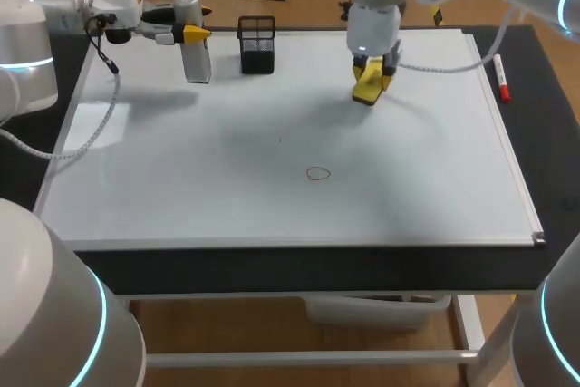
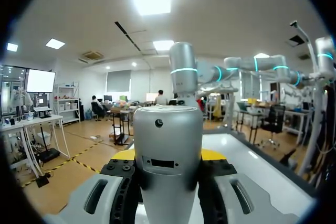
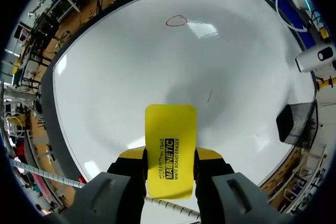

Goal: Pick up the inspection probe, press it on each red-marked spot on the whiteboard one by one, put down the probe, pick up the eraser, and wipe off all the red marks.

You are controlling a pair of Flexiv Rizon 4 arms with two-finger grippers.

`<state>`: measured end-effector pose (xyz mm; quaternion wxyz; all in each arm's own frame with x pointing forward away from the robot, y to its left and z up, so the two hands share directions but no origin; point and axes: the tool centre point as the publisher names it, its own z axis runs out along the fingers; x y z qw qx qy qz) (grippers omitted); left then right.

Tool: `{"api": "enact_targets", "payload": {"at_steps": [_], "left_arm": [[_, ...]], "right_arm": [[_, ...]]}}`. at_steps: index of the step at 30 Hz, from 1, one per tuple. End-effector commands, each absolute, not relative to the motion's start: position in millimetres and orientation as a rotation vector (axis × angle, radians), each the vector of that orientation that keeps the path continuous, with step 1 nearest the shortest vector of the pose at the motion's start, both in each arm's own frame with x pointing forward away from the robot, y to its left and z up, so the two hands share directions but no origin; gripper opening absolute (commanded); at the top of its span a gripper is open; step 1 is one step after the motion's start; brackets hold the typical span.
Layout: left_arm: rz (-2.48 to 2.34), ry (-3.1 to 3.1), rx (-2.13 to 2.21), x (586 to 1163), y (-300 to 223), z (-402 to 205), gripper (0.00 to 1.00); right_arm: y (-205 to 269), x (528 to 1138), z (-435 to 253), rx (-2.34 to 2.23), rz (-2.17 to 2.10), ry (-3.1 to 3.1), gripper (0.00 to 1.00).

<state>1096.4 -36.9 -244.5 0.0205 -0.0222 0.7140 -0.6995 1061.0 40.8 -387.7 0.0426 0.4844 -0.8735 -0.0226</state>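
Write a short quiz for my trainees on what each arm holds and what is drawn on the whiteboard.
1. True or false: the right tool is shut on the yellow eraser.
2. What does the left tool grip? A) a cup B) the silver probe C) a sponge
3. Fill in: the whiteboard shows ___ red loop.

Key: 1 true; 2 B; 3 one.

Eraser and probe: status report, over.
Left tool shut on probe, far-left of whiteboard. Right tool shut on eraser, far side. Red circle mark unwiped, mid-board. Mesh holder beside probe, off the eraser's line.
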Motion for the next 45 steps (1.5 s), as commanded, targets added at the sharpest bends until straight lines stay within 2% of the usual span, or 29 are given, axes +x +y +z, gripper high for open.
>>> {"api": "enact_targets", "payload": {"at_steps": [1, 12, 18, 45], "left_arm": [[-2.163, 2.213, -0.073, 1094, -38, -243, 0.00], [-2.163, 2.213, -0.073, 1094, -38, -243, 0.00], [-2.163, 2.213, -0.073, 1094, -38, -243, 0.00], [-2.166, 2.223, -0.050, 1090, -43, -241, 0.00]], "right_arm": [[10, 1065, -387, 1.403, -0.097, -2.715, 0.00], [-62, 1068, -389, 1.179, -0.121, -2.809, 0.00], [-86, 1066, -393, 1.107, -0.119, -2.828, 0.00], [-93, 1064, -391, 1.096, -0.115, -2.834, 0.00]]}}
